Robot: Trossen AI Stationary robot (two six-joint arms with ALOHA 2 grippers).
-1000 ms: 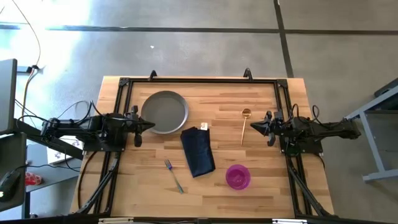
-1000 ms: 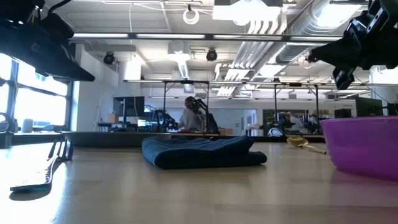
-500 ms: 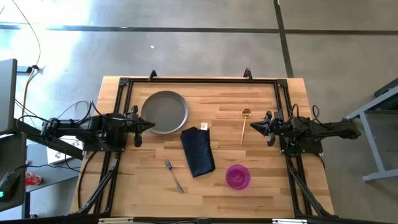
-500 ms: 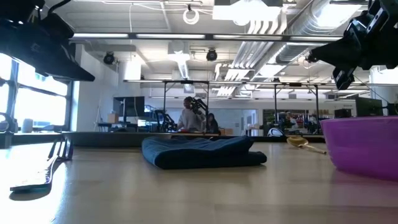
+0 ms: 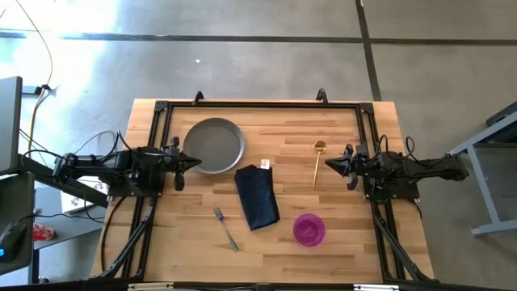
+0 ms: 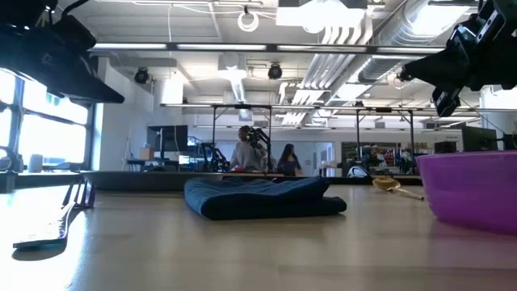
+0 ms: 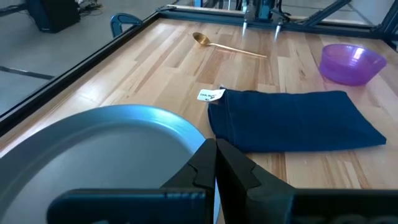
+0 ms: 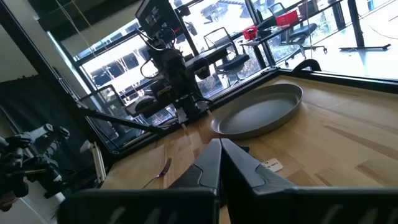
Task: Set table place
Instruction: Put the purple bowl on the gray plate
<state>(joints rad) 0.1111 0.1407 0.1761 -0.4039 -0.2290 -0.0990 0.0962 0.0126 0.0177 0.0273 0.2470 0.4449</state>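
Both dark arms reached level over the light-wood table, left tool beside the round grey metal plate, right tool opposite, each pressed together.

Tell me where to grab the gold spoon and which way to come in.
Take the gold spoon mid-handle, coming straight down with the fingers across its thin shaft. It lies flat on the table, bowl toward the far edge, handle running toward the near side, clear of the napkin. The right gripper, shut, sits just beside it, so it looks the likelier one to use.
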